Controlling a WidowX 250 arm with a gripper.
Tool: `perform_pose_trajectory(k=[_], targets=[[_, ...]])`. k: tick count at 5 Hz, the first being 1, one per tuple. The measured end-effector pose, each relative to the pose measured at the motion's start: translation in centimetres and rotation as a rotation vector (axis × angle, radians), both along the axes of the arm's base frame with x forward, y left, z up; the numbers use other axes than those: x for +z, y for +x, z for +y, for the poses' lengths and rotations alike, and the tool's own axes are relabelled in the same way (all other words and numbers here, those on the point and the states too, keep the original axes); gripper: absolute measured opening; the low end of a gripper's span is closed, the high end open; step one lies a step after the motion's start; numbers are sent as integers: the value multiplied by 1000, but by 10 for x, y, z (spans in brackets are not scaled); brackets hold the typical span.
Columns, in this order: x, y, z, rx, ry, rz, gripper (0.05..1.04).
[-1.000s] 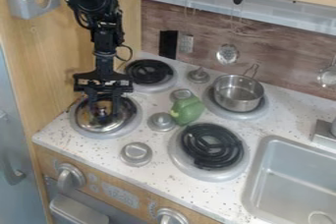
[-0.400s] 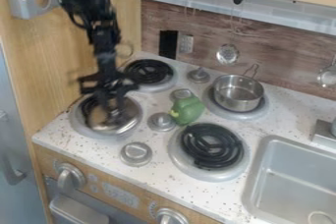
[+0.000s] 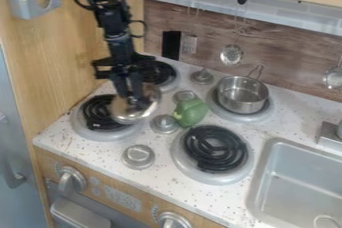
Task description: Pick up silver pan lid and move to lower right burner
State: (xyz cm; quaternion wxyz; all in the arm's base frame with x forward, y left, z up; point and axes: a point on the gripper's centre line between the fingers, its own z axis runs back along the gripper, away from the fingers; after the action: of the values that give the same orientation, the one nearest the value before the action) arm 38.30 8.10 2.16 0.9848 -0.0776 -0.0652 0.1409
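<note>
Downward from the upper left, the black arm (image 3: 115,19) at a slant, its tool (image 3: 136,102) closed on the tilted lid (image 3: 124,113).

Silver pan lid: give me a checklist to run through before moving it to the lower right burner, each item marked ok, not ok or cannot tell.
1. Gripper has the silver pan lid at its knob: ok.
2. Lid above the lower right burner: not ok, it is by the right side of the lower left burner.
3. Lower right burner ready to take the lid: ok, its coils are uncovered.
4. Straight path free of things: not ok, the green pepper and a silver knob stand between.
5. Lid high enough to pass over them: cannot tell from this view.
</note>
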Motion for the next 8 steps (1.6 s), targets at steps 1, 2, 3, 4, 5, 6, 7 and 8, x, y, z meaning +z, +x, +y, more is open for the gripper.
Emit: perform_pose_trajectory(k=[1, 2, 3, 4, 5, 6, 7, 8], targets=[[-5, -1, -41, -170, -41, 3, 212], [-8, -4, -73, -298, -43, 10, 212], [-17, -12, -103, -407, -21, 23, 211], [-17, -10, -117, -445, 15, 12, 211], [-30, -9, -128, -463, 73, 47, 212], [-40, -5, -141, -487, 130, 67, 211], [-42, 4, -141, -469, 139, 68, 211], [-44, 14, -141, -444, 146, 78, 211]])
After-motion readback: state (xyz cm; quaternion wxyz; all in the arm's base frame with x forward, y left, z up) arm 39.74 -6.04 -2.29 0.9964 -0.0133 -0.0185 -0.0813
